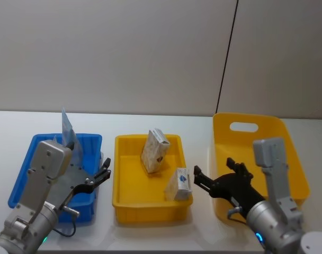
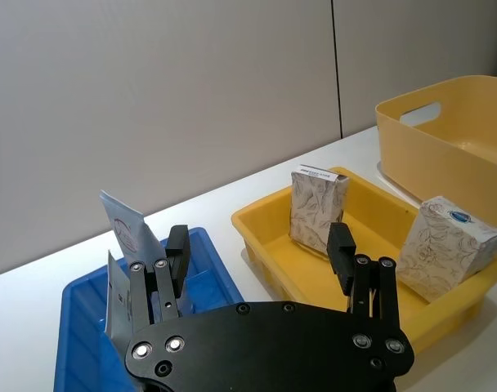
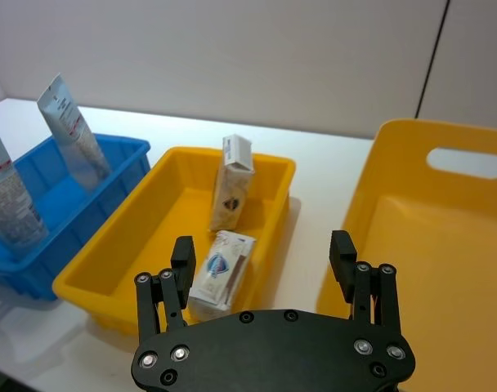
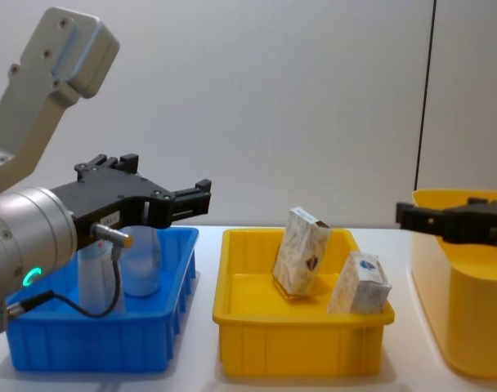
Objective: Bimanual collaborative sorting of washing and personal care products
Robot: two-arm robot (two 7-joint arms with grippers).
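Note:
Two pale tubes (image 3: 71,135) (image 3: 7,196) stand upright in the blue tray (image 1: 23,180); one tube (image 1: 67,127) sticks up above its far rim. Two marbled cartons sit in the small yellow tray (image 1: 150,211): one carton (image 1: 154,151) leans upright near the back, the other carton (image 1: 179,183) lies at the front right corner. My left gripper (image 1: 104,172) hovers open above the blue tray's right side, holding nothing. Between the small yellow tray and the big bin, my right gripper (image 1: 214,168) hangs open, its fingers bare.
A deep yellow bin (image 1: 288,153) with a handle slot stands at the right, nothing showing inside it. The three containers sit side by side on a white table (image 1: 150,119), with a grey wall behind.

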